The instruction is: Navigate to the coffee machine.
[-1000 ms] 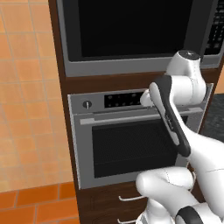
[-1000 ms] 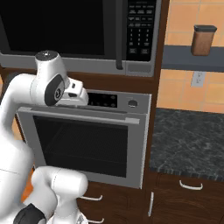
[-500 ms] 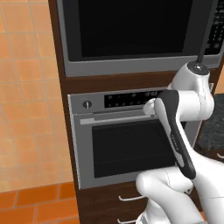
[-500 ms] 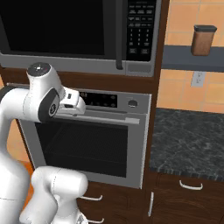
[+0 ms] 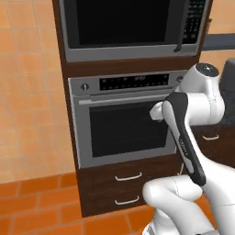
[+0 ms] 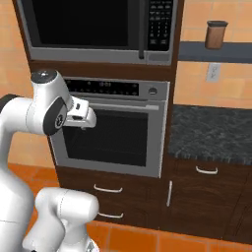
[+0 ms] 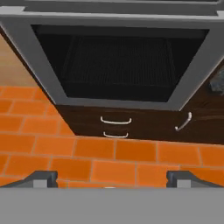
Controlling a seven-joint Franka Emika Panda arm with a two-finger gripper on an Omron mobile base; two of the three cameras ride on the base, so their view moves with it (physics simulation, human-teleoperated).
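The coffee machine is out of view. My gripper (image 7: 112, 179) is open, its two dark fingertips (image 7: 41, 177) far apart at the bottom of the hand view, with nothing between them. It points down at the wall oven's dark window (image 7: 118, 57) and the orange floor tiles below. From the base views my hand (image 6: 81, 113) hangs in front of the oven door (image 5: 124, 128), apart from it.
A black microwave (image 6: 93, 24) sits above the oven in a tall dark wood cabinet. Right of it is a dark speckled counter (image 6: 211, 133) over drawers, a shelf with a brown jar (image 6: 215, 34), and a wall outlet (image 6: 212, 72). Two drawers (image 7: 116, 127) lie under the oven. Orange tiled wall fills the left.
The arm's elbow has swung outward and the hand has come lower before the oven. The whole picture has shifted slightly, so the base has moved a little.
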